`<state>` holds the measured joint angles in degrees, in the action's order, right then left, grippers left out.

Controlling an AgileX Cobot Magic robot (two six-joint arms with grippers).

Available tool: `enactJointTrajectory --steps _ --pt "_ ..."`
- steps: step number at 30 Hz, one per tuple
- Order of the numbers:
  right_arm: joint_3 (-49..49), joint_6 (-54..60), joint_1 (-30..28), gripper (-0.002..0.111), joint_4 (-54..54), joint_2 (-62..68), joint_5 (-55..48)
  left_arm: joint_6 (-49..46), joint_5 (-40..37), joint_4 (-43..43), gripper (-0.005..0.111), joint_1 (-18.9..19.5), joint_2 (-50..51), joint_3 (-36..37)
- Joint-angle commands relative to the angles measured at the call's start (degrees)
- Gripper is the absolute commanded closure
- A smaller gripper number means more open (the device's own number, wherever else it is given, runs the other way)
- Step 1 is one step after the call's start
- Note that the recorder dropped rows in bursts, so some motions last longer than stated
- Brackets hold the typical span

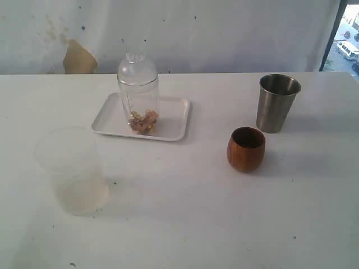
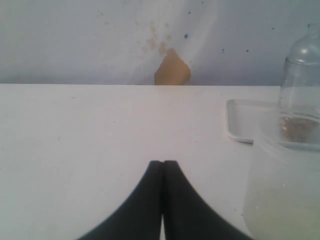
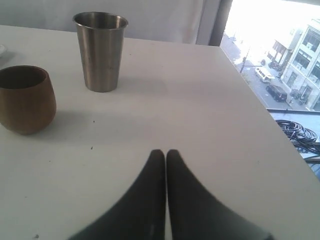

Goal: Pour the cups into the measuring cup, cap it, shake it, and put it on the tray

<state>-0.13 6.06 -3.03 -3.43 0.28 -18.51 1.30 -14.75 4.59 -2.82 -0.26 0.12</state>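
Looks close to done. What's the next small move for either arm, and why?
Probably none: leave both arms parked. The measuring cup stands upright on the tray with its lid on and brown pieces at its bottom. The wooden cup and steel tumbler stand apart from it. The left gripper is open and the right gripper is shut, and both hold nothing.
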Motion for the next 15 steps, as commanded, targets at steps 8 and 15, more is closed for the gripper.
enactJointTrajectory --steps 8,15 --pt "0.1 -2.7 -0.4 0.108 0.1 -0.3 -2.2 0.0 0.1 -0.7 0.003 0.1 0.3 -0.1" --pt "0.1 -2.7 -0.4 0.108 0.1 -0.3 -2.2 0.0 0.1 -0.7 0.003 0.1 0.3 -0.1"
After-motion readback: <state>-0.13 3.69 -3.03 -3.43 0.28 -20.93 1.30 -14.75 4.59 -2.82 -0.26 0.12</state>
